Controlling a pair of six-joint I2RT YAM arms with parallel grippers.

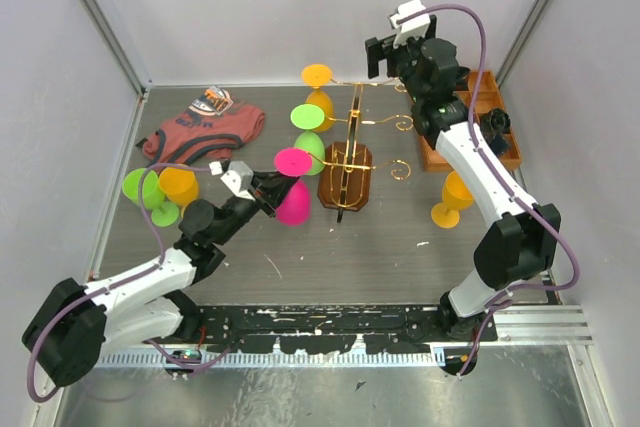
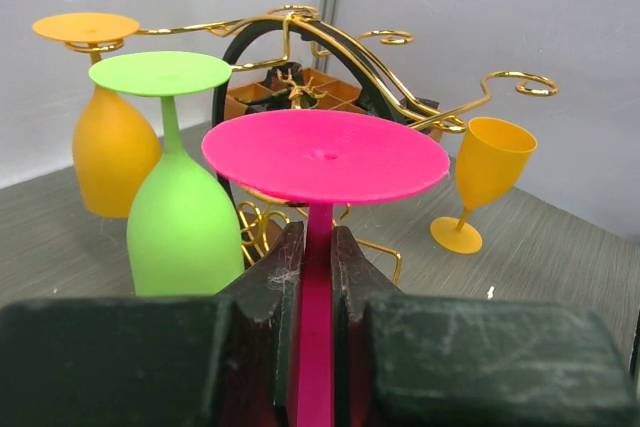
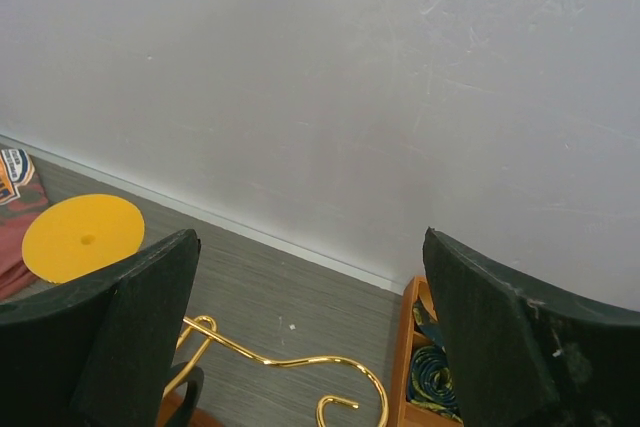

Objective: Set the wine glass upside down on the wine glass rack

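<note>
Left wrist view: only the foot and stem of the pink wine glass show. The stem drops between the left gripper fingers and off the bottom edge, so there's no bowl in sight. That foot also covers the middle of the wine glass rack.

Over to the right wrist: the right gripper has both fingers cut off at the bottom. One hides part of an orange disc, lower left. The wooden tray, lower right, is half covered, and its blue-green contents are unclear.
</note>
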